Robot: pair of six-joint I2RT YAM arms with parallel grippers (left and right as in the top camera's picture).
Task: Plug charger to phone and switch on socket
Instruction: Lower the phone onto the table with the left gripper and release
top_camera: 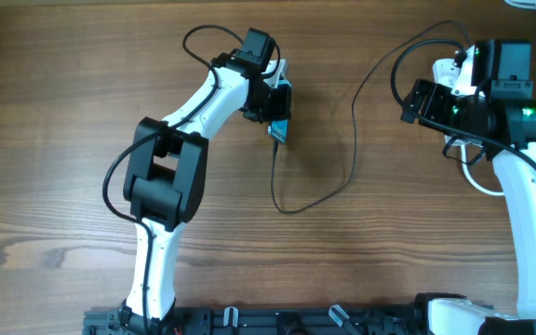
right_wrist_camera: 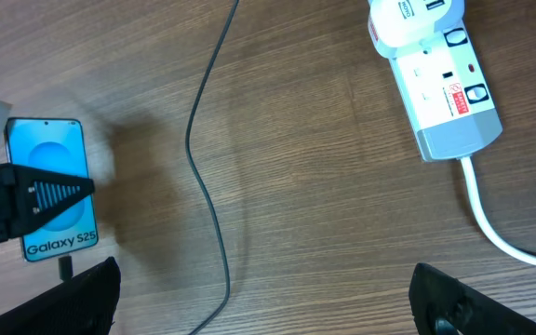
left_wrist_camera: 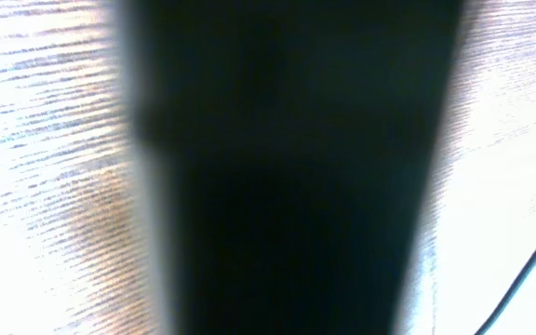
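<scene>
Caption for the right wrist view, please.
The phone held in the left fingers, black cable mid-table, power strip upper right, right fingers open.

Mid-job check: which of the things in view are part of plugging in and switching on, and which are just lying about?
Job: phone, held by left gripper; charger cable; socket, with white plug and thick white cord.
Lying about: no loose items visible, only the wooden table under them.

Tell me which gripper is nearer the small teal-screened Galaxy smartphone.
Left. The left gripper is at the teal-screened smartphone, one finger across its screen; the right gripper hangs well aside, near the white oblong power strip.
</scene>
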